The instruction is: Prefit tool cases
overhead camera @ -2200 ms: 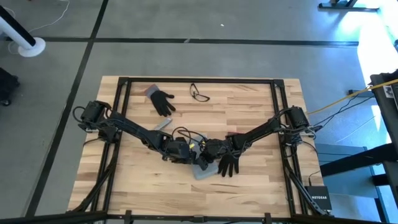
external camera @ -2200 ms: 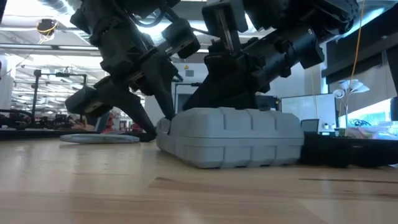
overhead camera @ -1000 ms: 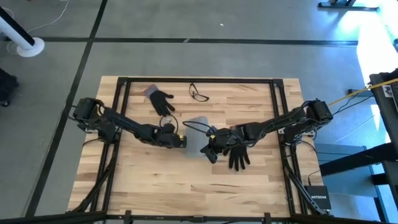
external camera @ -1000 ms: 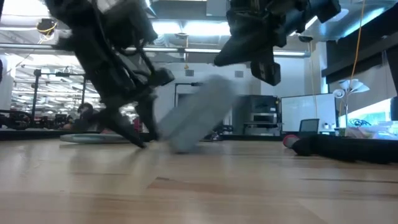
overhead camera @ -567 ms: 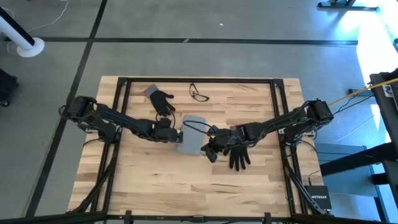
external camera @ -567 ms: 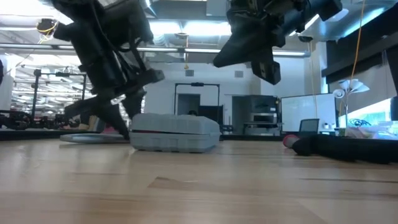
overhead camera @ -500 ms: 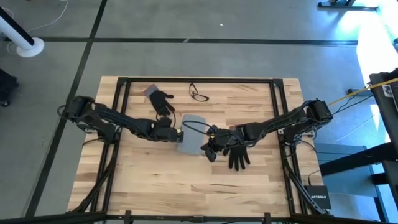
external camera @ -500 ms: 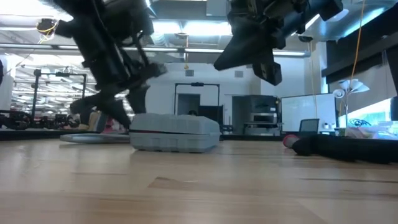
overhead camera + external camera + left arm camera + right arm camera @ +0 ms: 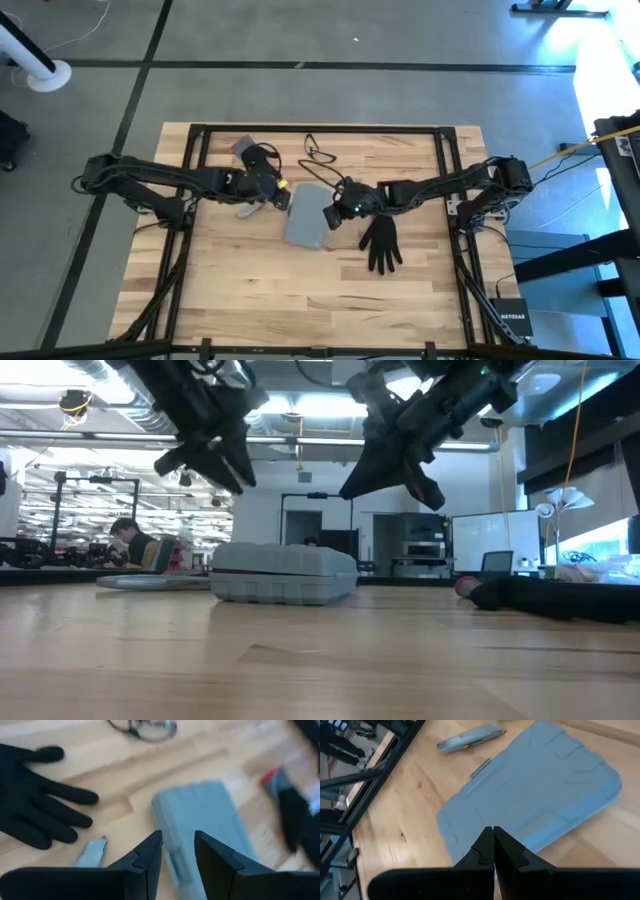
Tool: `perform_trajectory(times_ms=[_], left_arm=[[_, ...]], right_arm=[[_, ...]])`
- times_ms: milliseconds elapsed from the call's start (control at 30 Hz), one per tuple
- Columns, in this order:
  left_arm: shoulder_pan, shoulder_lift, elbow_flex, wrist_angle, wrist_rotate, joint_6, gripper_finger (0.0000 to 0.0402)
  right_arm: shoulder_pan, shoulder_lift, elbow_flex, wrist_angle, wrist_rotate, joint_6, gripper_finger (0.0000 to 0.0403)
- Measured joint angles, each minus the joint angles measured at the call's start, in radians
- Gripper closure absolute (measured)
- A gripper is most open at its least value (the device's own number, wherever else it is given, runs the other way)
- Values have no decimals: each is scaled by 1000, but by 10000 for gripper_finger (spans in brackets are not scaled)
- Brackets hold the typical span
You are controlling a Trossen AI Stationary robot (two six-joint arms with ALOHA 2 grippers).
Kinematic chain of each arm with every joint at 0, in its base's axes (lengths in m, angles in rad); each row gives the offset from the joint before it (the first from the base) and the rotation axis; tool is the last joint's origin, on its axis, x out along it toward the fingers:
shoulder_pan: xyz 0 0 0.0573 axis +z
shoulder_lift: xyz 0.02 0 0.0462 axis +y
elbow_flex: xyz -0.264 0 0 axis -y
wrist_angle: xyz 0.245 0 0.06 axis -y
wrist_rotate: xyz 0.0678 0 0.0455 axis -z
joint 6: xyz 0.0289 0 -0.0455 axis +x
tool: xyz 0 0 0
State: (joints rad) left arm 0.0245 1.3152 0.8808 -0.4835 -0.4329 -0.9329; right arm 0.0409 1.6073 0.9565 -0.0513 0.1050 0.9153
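The tool case [image 9: 306,218], flat, blue-grey and with rounded corners, lies with its broad face down on the wooden table [image 9: 400,290]; it also shows in the low view [image 9: 283,572]. My left gripper [image 9: 178,851] hangs open above the case's left end, with nothing between its fingers. My right gripper [image 9: 493,839] is shut and hovers over the case's right side [image 9: 535,795], clear of it in the low view.
One black glove [image 9: 380,243] lies right of the case, and another [image 9: 35,795] lies far left, partly under my left arm. A small grey bar [image 9: 469,738] lies left of the case. Glasses [image 9: 318,150] sit near the far edge. The near half of the table shows bare wood.
The case stood tipped up on one edge a second ago and has dropped flat onto the table. My left gripper has risen away from the case's left end, going toward the far edge, and has rolled. My right gripper, still shut, has gone toward the far edge and now hangs over the case.
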Motion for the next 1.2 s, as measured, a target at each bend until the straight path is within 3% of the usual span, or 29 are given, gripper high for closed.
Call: perform_trajectory(times_ms=[67,200,267,367,567,1000,1200], left_arm=[[1,26,-6,-5,41,33,293],[-11,89,-7,-32,55,238,284],[22,111,-7,-50,70,233,270],[108,170,-7,-9,210,160,244],[173,254,-2,79,392,199,200],[140,247,-7,55,341,230,188],[131,335,-6,62,326,233,188]], right_arm=[[-5,0,0,3,-9,0,403],[12,0,0,-4,-16,5,403],[15,0,0,-3,-7,8,403],[19,0,-1,-2,-6,42,403],[19,0,-1,-3,0,66,403],[18,0,-1,-3,16,84,403],[18,0,-1,-3,16,100,403]])
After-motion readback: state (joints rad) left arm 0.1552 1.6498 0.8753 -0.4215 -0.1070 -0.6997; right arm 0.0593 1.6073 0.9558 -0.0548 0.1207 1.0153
